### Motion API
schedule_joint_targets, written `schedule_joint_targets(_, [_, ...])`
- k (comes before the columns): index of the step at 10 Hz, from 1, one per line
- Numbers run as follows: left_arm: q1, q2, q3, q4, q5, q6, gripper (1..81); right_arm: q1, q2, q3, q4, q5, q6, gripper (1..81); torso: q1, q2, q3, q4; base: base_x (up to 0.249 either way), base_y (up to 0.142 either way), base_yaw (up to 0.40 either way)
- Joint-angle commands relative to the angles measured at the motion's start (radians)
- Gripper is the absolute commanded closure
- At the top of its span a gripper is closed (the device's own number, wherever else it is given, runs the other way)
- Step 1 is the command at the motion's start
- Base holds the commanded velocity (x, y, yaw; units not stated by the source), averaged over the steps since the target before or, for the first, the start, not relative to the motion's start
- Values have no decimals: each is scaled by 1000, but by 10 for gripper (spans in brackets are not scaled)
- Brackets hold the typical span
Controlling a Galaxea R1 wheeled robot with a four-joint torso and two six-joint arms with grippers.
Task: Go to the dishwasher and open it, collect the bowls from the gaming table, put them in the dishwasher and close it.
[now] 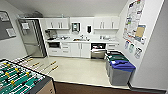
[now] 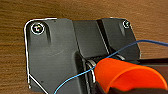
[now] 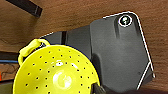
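Gaming table cut off by the head view's left and lower edges, orange bowl cut by the left wrist frame's edge, yellow perforated bowl likewise cropped, dishwasher interior too small and blurred to read, wall posters illegible

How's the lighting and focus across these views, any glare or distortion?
Head view: evenly lit, soft all over, wide-angle bending the walls; the dishwasher front shows a pale sheen. Left wrist view: orange bowl close and blurred. Right wrist view: glare spots on the yellow perforated bowl.
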Motion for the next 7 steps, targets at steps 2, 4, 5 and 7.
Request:
schedule_joint_targets(2, [-49,-10,7,-6,41,0,811,50,-6,0,-9,-27,-2,811,0,0,0,0,124,0,0])
schedule_joint_targets(4, [-49,-10,7,-6,41,0,811,50,-4,0,-9,-27,-2,811,0,0,0,0,123,0,0])
schedule_joint_targets(5, [-49,-10,7,-6,41,0,811,50,-4,0,-9,-27,-2,811,0,0,0,0,123,0,0])
schedule_joint_targets(7, [-49,-10,5,-6,41,0,811,50,-4,0,-9,-27,-2,811,0,0,0,0,123,0,0])
